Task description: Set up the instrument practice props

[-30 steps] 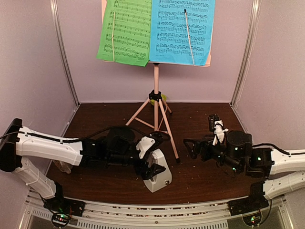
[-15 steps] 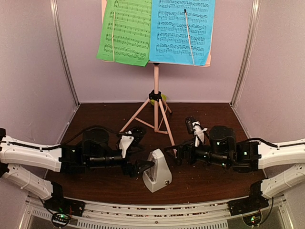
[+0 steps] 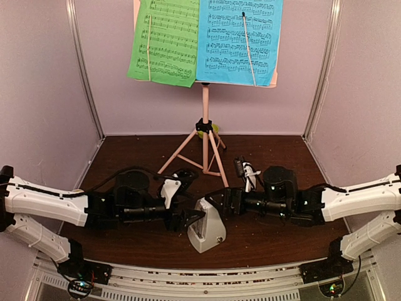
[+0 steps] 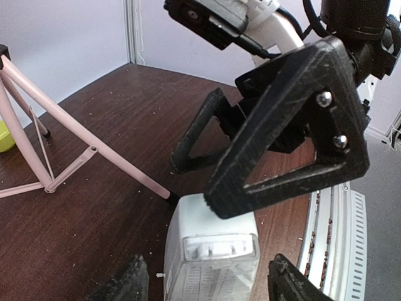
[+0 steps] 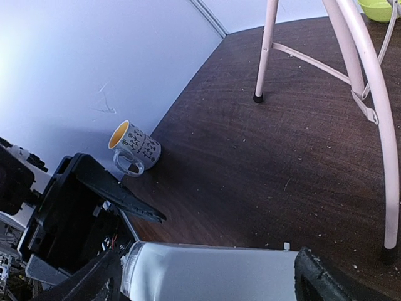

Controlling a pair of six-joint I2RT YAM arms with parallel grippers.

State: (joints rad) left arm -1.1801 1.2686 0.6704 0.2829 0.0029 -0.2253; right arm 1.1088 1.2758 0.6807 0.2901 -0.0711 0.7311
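Bracketing the metronome from both sides before any grip is made.
Left gripper has its jaws apart along the metronome's body, a gap showing on each flank. Right gripper has its jaws spread wide across the upper part, and I cannot tell whether they touch. My guess is that one will steady it while the other opens it up. Behind the metronome stands the pink music stand, already carrying the green sheet and blue sheet. Both sheets show printed staves but no readable title, and the metronome's scale is too fine to read. The mug, off to the metronome's side, bears only a dark pattern.
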